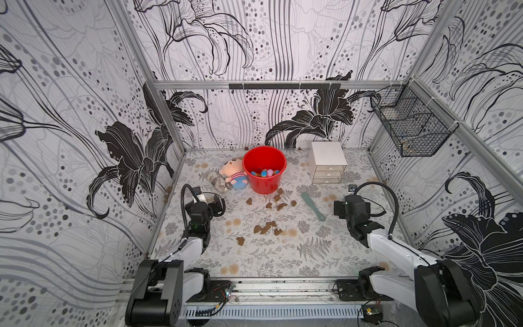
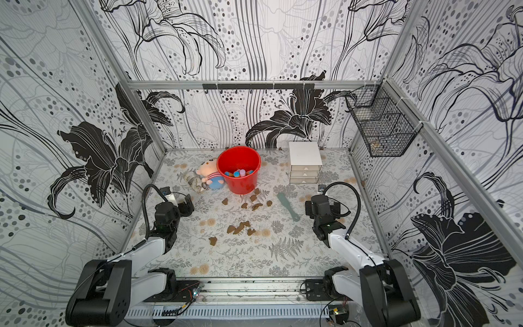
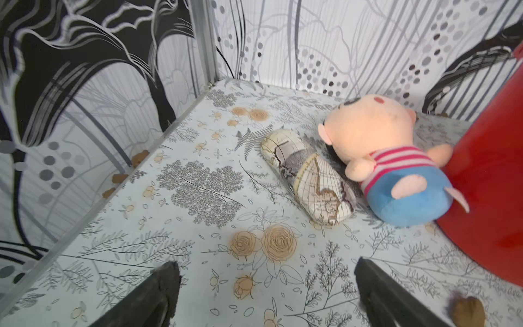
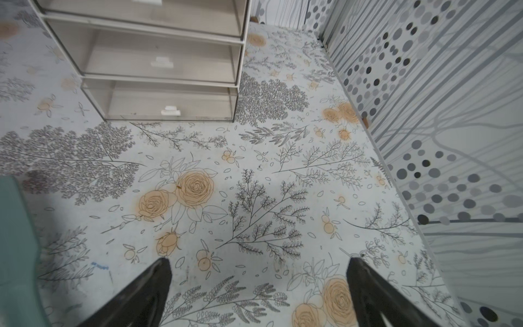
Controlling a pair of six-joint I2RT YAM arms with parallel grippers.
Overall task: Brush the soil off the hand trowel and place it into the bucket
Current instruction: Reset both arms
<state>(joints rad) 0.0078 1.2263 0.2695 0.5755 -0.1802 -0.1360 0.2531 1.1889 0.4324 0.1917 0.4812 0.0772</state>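
Trowel: the flat green hand trowel (image 1: pixel 312 206) lies on the table (image 1: pixel 254 260), at about 3 o'clock from the middle in both top views. Its wide end points to 11 o'clock and its thin end to 5 o'clock.
Soil: brown clumps of soil (image 1: pixel 265 230) sit on the table, in the middle and up toward 12 o'clock. I see none on the trowel, but it is too small to be sure.
Bucket: the red bucket (image 1: pixel 264 185) stands at 12 o'clock, well apart from the trowel. Small coloured things (image 1: pixel 266 172) lie in it already.
Right gripper: the right gripper (image 4: pixel 259 263) is empty, with its jaws wide apart. It hangs just at 3 o'clock of the trowel. The green edge shows at the side of its wrist view.
Left gripper: the left gripper (image 3: pixel 266 283) is empty too, with its jaws wide apart. It is at 9 o'clock, near the plush doll (image 3: pixel 396 170).
Step now: I think it is picking up the trowel. The right gripper is nearest.
How to do it well: go for the thin end and come straight down. Put one jaw on each side edge and squeeze softly. The trowel lies flat, so the jaws must get very low.
Watch out: the bucket is at 10 o'clock from the trowel, with soil clumps on the way. Lift high over the rim so the bucket does not tip.
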